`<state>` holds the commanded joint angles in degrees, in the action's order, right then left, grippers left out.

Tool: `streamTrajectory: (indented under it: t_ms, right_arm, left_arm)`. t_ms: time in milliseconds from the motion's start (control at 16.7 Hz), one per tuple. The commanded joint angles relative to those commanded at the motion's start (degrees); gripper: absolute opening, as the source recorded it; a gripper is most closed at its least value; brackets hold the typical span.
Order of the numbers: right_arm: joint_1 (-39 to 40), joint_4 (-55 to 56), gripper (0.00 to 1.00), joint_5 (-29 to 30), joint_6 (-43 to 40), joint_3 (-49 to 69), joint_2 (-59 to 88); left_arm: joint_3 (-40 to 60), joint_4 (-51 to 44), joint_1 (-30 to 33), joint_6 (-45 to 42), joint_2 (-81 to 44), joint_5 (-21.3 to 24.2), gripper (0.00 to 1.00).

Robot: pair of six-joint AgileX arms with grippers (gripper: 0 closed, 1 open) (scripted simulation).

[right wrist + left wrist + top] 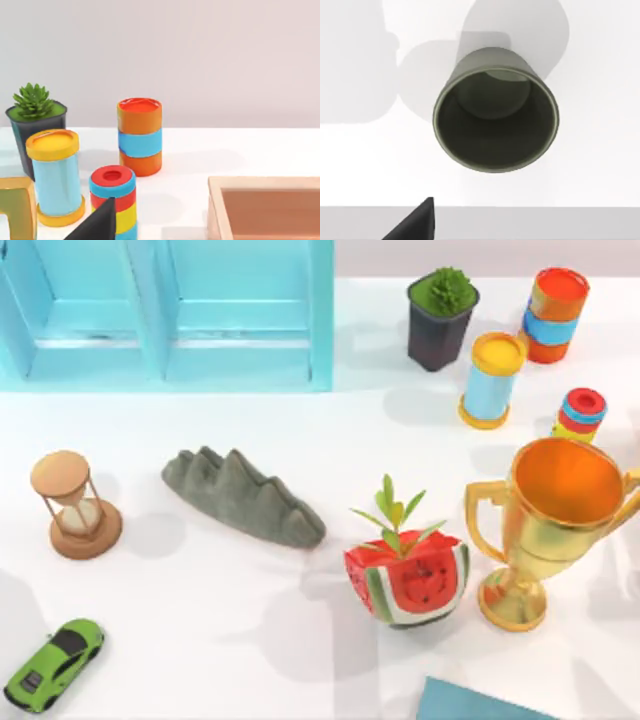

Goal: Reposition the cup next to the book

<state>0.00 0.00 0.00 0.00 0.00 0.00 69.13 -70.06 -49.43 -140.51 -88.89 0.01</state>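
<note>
1. Top view: the largest thing I see is the light-blue shelf unit (165, 315), along the far edge at the table's left.
2. Next is the gold trophy (548, 525), upright at the right side, mouth open upward.
3. The grey ridged rock (242, 498) lies mid-table, its long axis running from far-left to near-right.
4. The watermelon planter (408, 575) stands just left of the trophy.
5. The book (480, 702), a teal slab, sits at the near edge right of centre, cut off by the frame; its visible far edge slants down toward the right.
6. Smaller: the hourglass (72, 505) at left, the potted succulent (441, 315) and three striped canisters at the far right, and the green toy car (55, 663) in the near-left corner.
7. In the left wrist view I look straight into the olive cup (495, 122), upright on the table (600, 175), mouth toward the camera.
8. Each wrist view shows just a dark fingertip; I cannot tell either claw's state.
</note>
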Motion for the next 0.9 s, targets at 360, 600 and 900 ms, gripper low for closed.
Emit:
streamTrajectory:
  t_ms: [360, 600, 900]
  right_arm:
    - [0.0, 0.0, 1.00, 0.0, 0.0, 0.0, 0.0]
    - [0.0, 0.0, 1.00, 0.0, 0.0, 0.0, 0.0]
    - [0.0, 0.0, 1.00, 0.0, 0.0, 0.0, 0.0]
  left_arm:
    - [-0.3, 0.2, 0.2, 0.0, 0.0, 0.0, 1.00]
    - [-5.0, 6.6, 0.1, 0.0, -1.9, 0.0, 1.00]
    - [-14.3, 20.5, -0.2, -0.3, -6.0, 0.0, 1.00]
